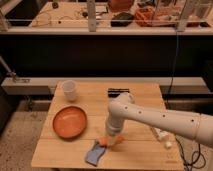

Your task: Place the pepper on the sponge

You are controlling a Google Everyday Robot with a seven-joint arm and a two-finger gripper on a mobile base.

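**Gripper low at the pepper, just off the sponge's corner**

The white arm (155,117) comes in from the right side and bends down over the front-middle of the wooden table (145,100). The gripper (112,141) points down, low over the tabletop. Cannot tell whether it is spread or closed, because the wrist hides it.

The pepper (104,141) shows as an orange patch right at the gripper tip, sticking out on its left side. Cannot tell whether it is pinched or only touched, or whether it rests on the wood.

The sponge (94,154) is blue-grey and lies flat near the front edge of the table, down-left of the gripper. The pepper is at the sponge's upper right corner, touching it or just beside it, not on top of the pad.

The round orange plate (70,122) sits left of the arm, near the sponge but apart from it. The pale cup (70,90) stands upright behind the plate, near the back left of the table. The black bar (120,92) lies at the back edge, behind the arm's elbow. A small white object (162,136) lies on the right side of the table, under the forearm; its details are too blurred to make out.
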